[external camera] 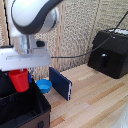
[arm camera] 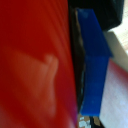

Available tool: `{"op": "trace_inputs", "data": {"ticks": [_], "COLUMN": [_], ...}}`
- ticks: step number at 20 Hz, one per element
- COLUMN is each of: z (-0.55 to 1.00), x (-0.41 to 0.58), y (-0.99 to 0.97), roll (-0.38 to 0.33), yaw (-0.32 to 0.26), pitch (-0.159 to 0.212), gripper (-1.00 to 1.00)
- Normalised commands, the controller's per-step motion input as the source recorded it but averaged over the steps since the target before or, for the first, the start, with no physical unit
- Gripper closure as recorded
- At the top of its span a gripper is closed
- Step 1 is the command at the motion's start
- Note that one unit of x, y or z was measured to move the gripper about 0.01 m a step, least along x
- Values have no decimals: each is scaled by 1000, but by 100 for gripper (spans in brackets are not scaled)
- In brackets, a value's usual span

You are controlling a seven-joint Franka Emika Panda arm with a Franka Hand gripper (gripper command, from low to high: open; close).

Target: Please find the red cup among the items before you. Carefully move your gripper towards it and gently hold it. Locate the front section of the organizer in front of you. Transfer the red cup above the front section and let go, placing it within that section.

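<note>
Red cup (arm camera: pixel 35 65) hangs gripped beneath hand (external camera: pixel 22 71) over organizer (external camera: pixel 25 107).

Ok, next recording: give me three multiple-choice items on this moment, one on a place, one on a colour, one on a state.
1. Where is the red cup?
A. held up over the organizer
B. on the wooden table beside the black appliance
C. inside the blue bowl

2. What colour is the bowl behind the organizer?
A. green
B. light blue
C. yellow

3. What is the tool doing?
A. open, well away from everything
B. shut on the red cup
C. pressing on the dark blue box

Answers:
1 A: the exterior view shows the cup hanging under the arm, above the black compartment.
2 B: it shows blue next to the upright dark blue box.
3 B: the wrist view shows a blue finger against red plastic.
</note>
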Motion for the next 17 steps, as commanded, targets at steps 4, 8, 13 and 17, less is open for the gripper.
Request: {"op": "trace_inputs", "data": {"ticks": [4,8,13,17], "z": [-249,81,430,350], "x": [0,251,223,0], "y": [481,-3,-303,-290], "roll": [-35,0,-89,-186], "yaw": [109,103,46,132], "pitch": [3,-52,-55,-87], "gripper": [-100,-100,-100,-100]}}
